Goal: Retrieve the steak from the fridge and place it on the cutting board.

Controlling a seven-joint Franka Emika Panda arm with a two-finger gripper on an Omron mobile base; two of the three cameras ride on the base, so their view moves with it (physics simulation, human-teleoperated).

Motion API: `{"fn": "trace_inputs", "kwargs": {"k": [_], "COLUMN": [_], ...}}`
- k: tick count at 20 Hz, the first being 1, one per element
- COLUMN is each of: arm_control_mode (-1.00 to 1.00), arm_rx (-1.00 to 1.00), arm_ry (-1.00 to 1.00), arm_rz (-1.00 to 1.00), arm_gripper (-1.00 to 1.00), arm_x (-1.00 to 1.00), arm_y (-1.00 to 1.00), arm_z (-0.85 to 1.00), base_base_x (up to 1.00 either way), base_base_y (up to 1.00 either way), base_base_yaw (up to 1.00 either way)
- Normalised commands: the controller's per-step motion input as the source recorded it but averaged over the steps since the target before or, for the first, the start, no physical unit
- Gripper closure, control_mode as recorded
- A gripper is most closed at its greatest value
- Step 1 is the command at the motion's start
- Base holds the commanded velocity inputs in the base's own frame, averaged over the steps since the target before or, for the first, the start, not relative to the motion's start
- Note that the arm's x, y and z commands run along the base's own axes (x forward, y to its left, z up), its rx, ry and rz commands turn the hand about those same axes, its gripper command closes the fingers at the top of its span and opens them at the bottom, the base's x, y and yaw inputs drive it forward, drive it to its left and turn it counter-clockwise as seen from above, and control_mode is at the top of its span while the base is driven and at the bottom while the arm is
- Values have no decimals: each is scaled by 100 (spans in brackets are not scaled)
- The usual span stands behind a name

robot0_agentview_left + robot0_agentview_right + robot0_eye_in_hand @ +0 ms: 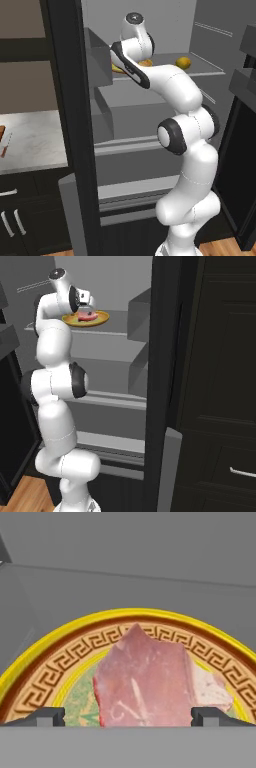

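black-framed fridge [70,125] standing open, grey shelves inside, white arm [187,150] reaching up into it. on an upper shelf of the fridge, a yellow plate [101,319] with a brown key-pattern band around its rim. steak [145,679] lying flat on that plate, pink-red with a paler edge on one side. small lemon [183,62] on the same shelf of the fridge, off to the side of the plate and apart from it. gripper [127,717] poised right over the steak, jaws spread wide apart, one dark fingertip [49,716] to either side of the meat, nothing clamped between them. cannot tell whether the fingertips touch the plate or the steak. outside the fridge, to its left in the left base view, a pale stone counter [35,142] over dark cabinets.
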Motion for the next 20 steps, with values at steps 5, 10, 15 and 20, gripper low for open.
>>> {"fn": "trace_inputs", "kwargs": {"k": [5, 10, 15, 20], "arm_control_mode": [-100, -100, -100, -100], "arm_rx": [0, 0, 0, 0], "arm_ry": [0, 0, 0, 0], "arm_rz": [0, 0, 0, 0], "arm_gripper": [-100, -100, -100, -100], "arm_x": [9, 17, 28, 27], "arm_y": [-4, -2, 0, -1], "arm_z": [-11, -9, -3, -1], "base_base_x": [0, 0, 0, 0], "base_base_y": [0, 0, 0, 0], "base_base_yaw": [0, 0, 0, 0]}}
